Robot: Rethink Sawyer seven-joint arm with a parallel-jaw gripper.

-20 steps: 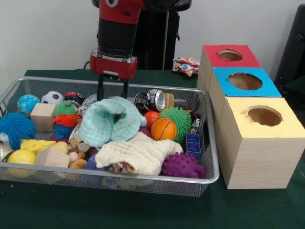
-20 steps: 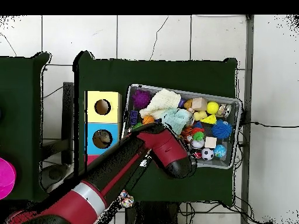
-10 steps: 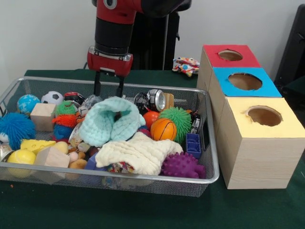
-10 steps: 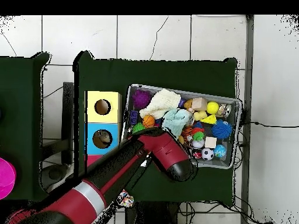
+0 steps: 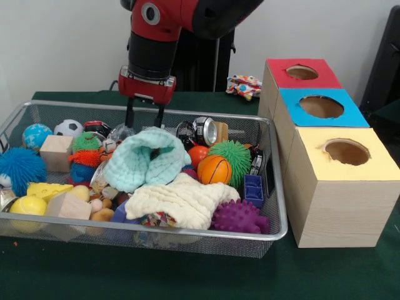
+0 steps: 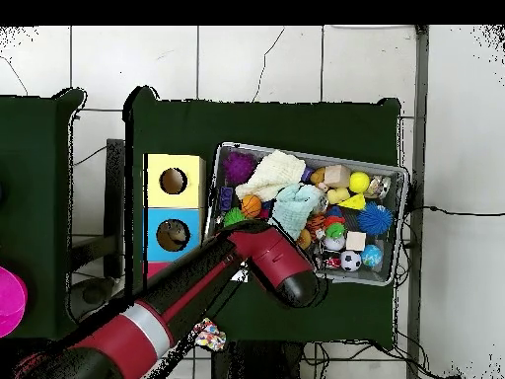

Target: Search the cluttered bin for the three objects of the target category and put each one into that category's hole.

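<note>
Front view: I hold the end effector (image 5: 143, 120) spread and empty at the bin's (image 5: 275, 187) far rim, just behind the mint cloth (image 5: 147, 159), which looks soft, light, best pinched at its raised fold.

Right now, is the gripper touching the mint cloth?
Apart. The front view shows the gripper open above the mint cloth, its tips reaching below the bin's far rim, just behind the cloth.
</note>
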